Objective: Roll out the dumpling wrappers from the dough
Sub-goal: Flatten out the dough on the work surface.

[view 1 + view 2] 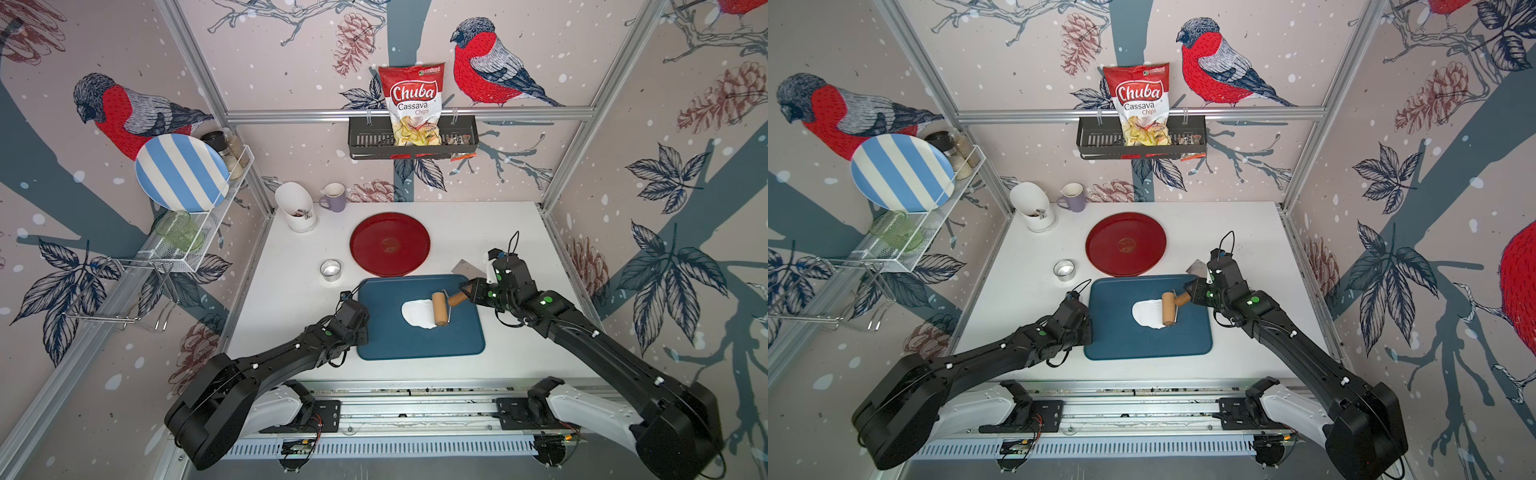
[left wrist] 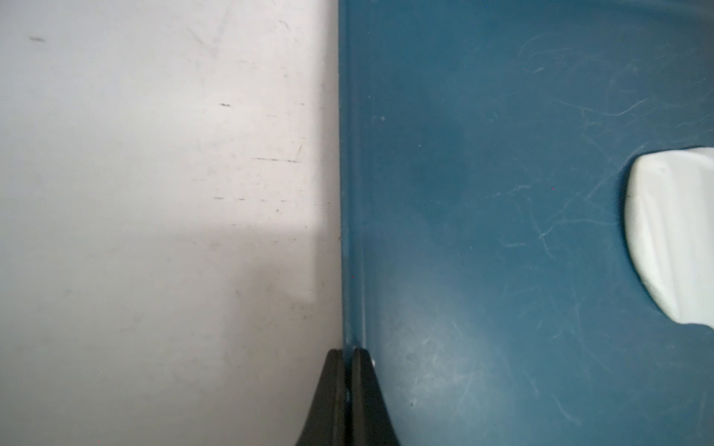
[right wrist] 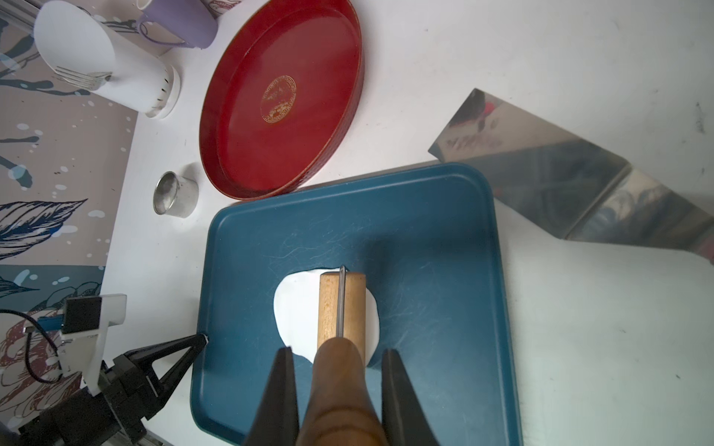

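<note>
left gripper (image 2: 349, 355) pinched shut on the 9 o'clock rim of the blue tray (image 1: 415, 345); dough (image 1: 415, 311) flattened at tray centre, wooden roller (image 1: 439, 309) on its 3 o'clock edge, handle clamped by right gripper (image 3: 336, 351); likely faults: soft dough wrapping onto the roller, or the tray sliding if the pinch loosens.

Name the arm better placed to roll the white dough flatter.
Right: right gripper holds the wooden roller on the flattened white dough; left gripper is clamped on the blue tray's rim.
</note>
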You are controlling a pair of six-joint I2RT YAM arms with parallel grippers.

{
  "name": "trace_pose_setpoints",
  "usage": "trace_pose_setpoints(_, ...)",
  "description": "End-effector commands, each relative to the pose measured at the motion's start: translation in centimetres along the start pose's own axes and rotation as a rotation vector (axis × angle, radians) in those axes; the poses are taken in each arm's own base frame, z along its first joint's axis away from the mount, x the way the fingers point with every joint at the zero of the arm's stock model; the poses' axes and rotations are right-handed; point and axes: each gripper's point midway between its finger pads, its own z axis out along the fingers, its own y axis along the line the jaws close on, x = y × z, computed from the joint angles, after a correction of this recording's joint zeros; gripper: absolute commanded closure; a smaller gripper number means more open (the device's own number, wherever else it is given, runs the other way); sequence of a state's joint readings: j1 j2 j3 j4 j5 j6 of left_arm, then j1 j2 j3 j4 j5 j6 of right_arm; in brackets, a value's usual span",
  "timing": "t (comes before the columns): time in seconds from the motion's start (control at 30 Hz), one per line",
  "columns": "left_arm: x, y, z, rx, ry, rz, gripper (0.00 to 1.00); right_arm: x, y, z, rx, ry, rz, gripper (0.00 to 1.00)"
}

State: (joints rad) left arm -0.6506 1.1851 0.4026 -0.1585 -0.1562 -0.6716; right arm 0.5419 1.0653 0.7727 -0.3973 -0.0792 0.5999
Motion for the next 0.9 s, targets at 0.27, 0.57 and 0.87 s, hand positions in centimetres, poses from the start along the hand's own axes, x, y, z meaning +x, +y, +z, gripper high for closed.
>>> trace_pose_setpoints(0.27, 0.8, 1.3, 0.0, -0.057, 0.03, 0.019, 1.0, 1.7, -1.3, 1.0, 0.032, 0.05, -0.007, 1.0)
trace_pose_setpoints(0.57, 0.8, 1.2, 0.1, -0.054, 0.03, 0.022, 1.0, 3.0, -0.5, 2.1, 0.022, 0.1, -0.017, 1.0)
trace_pose_setpoints(0.87, 0.7, 1.3, 0.0, -0.054, 0.023, 0.016, 1.0, 2.7, 0.2, 2.1, 0.014, 0.091, -0.021, 1.0)
